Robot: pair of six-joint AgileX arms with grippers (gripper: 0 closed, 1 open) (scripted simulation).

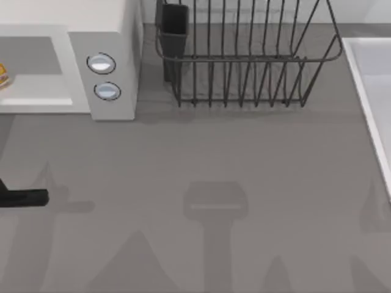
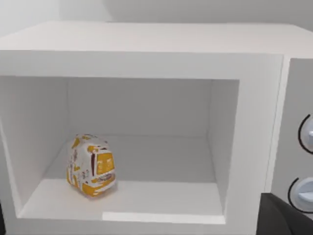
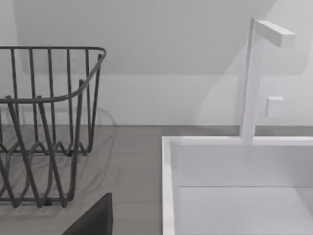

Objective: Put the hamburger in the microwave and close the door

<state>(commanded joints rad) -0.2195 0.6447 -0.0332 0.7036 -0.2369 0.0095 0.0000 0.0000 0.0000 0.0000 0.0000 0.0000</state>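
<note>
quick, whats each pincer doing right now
Left pincer: at the table's left edge in front of the microwave; open or shut cannot be told.
Right pincer: dark part near the dish rack; cannot be told.

Cut off at the top view's left edge — the hamburger (image 1: 3, 77), a sliver showing, and the microwave (image 1: 110, 36) with its cavity running out of view. Cropped likewise, the left arm's dark tip (image 1: 24, 196), fingers not made out. Clipped at the right edge — the white sink (image 1: 366, 73).
</note>
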